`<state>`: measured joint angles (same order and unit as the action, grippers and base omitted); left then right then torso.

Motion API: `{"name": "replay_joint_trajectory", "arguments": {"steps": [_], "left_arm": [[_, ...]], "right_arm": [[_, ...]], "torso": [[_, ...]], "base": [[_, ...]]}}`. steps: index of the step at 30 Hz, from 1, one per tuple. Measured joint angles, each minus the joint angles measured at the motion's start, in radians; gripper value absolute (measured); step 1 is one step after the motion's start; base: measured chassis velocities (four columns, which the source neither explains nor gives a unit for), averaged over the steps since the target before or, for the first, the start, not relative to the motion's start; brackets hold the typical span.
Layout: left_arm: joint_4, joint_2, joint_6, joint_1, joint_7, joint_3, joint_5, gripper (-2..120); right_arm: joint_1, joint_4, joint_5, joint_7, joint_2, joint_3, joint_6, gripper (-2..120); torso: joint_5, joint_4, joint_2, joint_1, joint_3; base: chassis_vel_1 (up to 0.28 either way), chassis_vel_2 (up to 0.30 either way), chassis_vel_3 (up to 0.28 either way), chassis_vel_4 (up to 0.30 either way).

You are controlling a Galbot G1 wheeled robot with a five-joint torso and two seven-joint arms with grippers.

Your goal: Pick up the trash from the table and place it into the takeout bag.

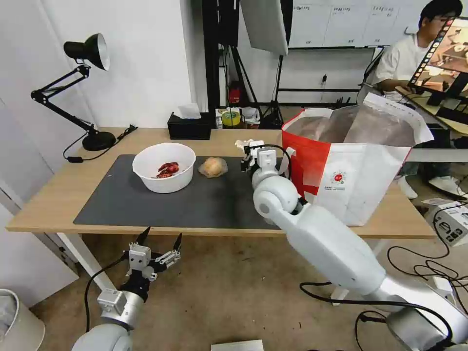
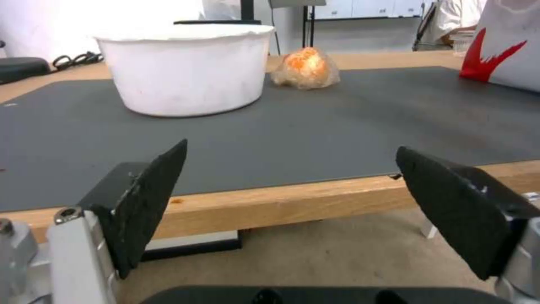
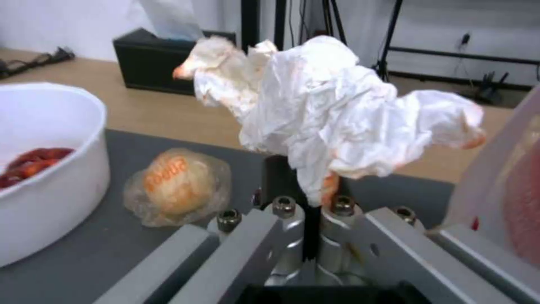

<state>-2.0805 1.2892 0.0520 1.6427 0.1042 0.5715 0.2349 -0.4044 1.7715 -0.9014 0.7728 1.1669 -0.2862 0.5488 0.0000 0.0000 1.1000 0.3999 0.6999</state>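
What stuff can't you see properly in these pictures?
- Inside the takeout bag: in the head view its own walls hide the bottom.
- Right gripper fingers: the crumpled white tissue covers them in the right wrist view.
- White bowl contents: the left wrist view looks at its side.

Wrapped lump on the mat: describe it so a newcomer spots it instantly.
Start at the dark grey mat on the light-wood table. Between the white bowl and the right claw, which is shut on a crumpled tissue, sits the wrapped lump. It alone is a beige-orange ball in clear crinkled plastic.
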Motion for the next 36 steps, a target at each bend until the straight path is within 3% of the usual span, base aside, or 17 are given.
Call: {"name": "replay_joint_trajectory", "arguments": {"steps": [12,22,36], "left_arm": [[-0.015,0.008,0.000,0.023,-0.001,0.002,-0.010,100],[-0.027,0.020,0.001,0.037,-0.002,-0.002,-0.031,100],[-0.039,0.020,0.002,0.031,-0.002,-0.015,-0.038,100]], "right_arm": [[-0.015,0.154,-0.026,-0.025,-0.085,0.079,0.005,0],[0.039,0.269,-0.160,0.025,-0.219,0.205,0.038,0],[0.045,0.226,-0.338,0.104,-0.348,0.344,0.065,0]], "torso": [[0.0001,0.0000,0.000,0.000,0.000],[0.0000,0.0000,0.000,0.000,0.000],[0.0001,-0.0001,0.000,0.000,0.000]], "base": [[0.000,0.000,0.000,0.000],[0.000,0.000,0.000,0.000],[0.000,0.000,0.000,0.000]]}}
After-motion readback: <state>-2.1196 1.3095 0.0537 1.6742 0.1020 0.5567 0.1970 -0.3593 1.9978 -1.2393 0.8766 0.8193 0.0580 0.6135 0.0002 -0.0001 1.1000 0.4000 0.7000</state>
